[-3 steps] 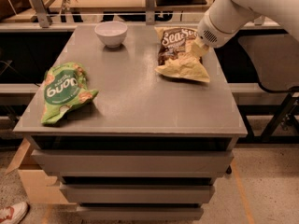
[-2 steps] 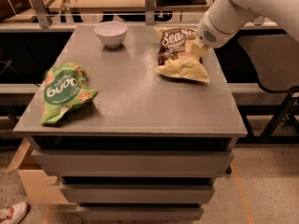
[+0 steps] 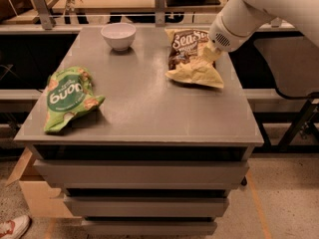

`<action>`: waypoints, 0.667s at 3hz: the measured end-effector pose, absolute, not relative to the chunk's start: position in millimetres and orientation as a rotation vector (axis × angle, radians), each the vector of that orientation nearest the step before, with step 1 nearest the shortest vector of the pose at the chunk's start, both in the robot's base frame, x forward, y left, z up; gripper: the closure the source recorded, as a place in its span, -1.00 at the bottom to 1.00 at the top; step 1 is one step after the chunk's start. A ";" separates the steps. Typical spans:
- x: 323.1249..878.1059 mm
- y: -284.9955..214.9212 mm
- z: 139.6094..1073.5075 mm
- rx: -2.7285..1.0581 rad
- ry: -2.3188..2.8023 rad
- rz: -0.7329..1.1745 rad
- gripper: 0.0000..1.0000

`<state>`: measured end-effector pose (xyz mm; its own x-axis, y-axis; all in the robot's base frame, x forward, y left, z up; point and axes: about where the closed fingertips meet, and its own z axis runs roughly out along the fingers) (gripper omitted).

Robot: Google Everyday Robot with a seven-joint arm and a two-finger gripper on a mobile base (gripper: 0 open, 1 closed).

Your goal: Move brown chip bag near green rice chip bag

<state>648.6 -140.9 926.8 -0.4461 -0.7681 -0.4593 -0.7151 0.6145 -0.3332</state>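
Note:
The brown chip bag (image 3: 192,59) lies on the far right part of the grey table (image 3: 144,108); it is dark brown and pale yellow with white "Sea Salt" script. My gripper (image 3: 210,55) comes down from the upper right on a white arm and hovers above the bag's right side, not touching it. The green rice chip bag (image 3: 67,97) lies at the table's left edge, well apart from the brown bag.
A white bowl (image 3: 118,35) stands at the back of the table, left of the brown bag. The table has drawers below its front edge. A bench with clutter runs behind it. A wooden box (image 3: 30,193) and a shoe (image 3: 12,227) are on the floor at lower left.

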 end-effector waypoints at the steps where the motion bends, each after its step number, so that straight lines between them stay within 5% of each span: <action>1: 653.5 -142.9 923.1 -1.067 2.276 -0.072 -0.67; 2: 664.4 -146.5 916.5 -0.952 2.301 -0.004 -1.00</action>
<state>664.4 -146.5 916.5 -0.5331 -0.6350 -0.5591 -0.6332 0.7377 -0.2341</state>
